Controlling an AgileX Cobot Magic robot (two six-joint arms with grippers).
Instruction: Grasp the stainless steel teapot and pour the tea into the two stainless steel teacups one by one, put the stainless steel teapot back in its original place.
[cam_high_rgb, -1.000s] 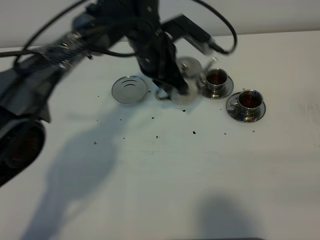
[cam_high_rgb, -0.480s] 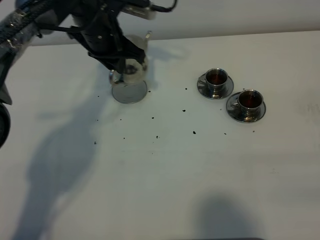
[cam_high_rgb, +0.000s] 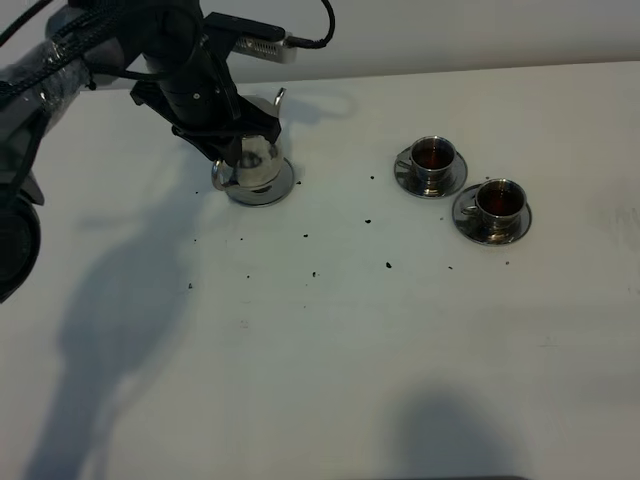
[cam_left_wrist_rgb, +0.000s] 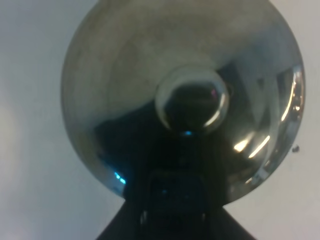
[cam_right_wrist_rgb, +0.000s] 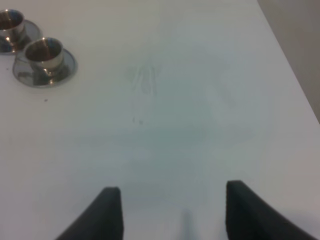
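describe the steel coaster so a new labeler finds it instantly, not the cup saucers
On the white table, look to the left side, well apart from the two stainless steel teacups at right. The coaster is the flat round steel disc directly under the stainless steel teapot, below the left claw. Unlike the saucers, it carries the spouted pot, not a cup.

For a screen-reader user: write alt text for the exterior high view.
The left gripper holds the stainless steel teapot over a round steel coaster near the back left of a white table. To the right stand two steel teacups on saucers, both holding dark reddish-brown tea, with dark specks scattered across the tabletop between them.
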